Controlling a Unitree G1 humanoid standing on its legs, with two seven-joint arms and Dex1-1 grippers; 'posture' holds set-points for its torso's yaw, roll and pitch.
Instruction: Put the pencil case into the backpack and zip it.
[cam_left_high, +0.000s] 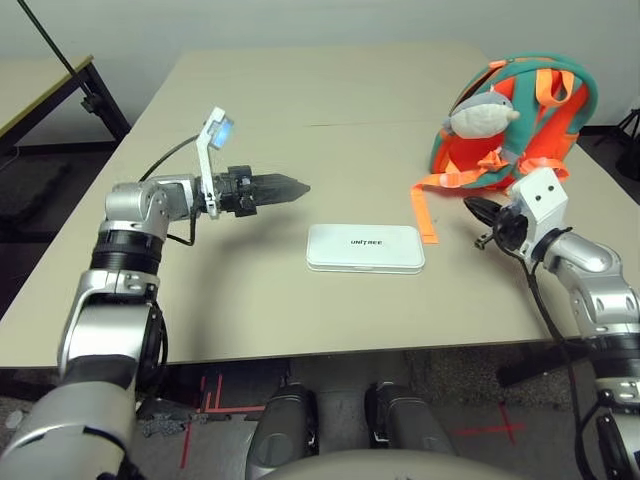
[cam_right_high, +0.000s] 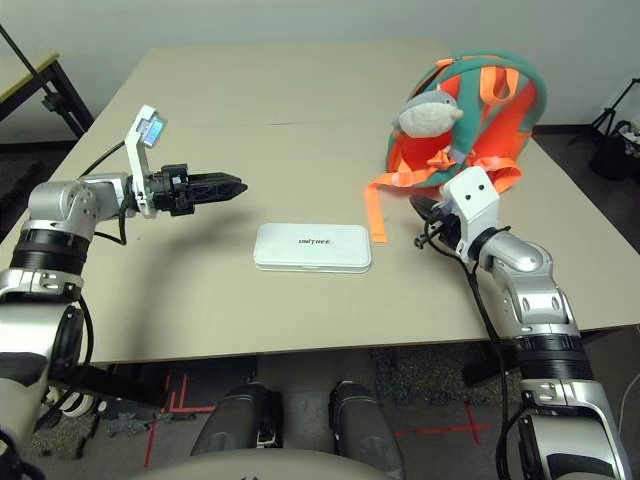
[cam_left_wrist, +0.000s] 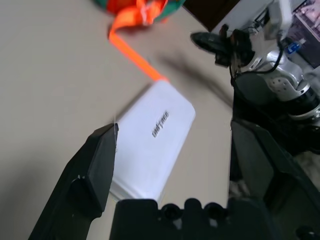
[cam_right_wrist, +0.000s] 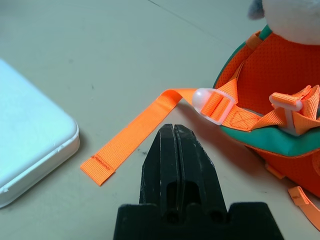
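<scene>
So my white UNITREE pencil case (cam_left_high: 366, 248) is flat on the desk (cam_left_high: 250, 300), near the backpack's loose orange strap. Looks stiff, light, kinda slick; I'd pinch across the narrow width, mid-length. Left tool (cam_left_wrist: 172, 127) is spread wide, right tool (cam_right_wrist: 174, 126) clenched on nothing.

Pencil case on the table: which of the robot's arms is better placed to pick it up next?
Probably the left: its gripper has open jaws facing the case. The right gripper is shut, beside the backpack's strap.
</scene>
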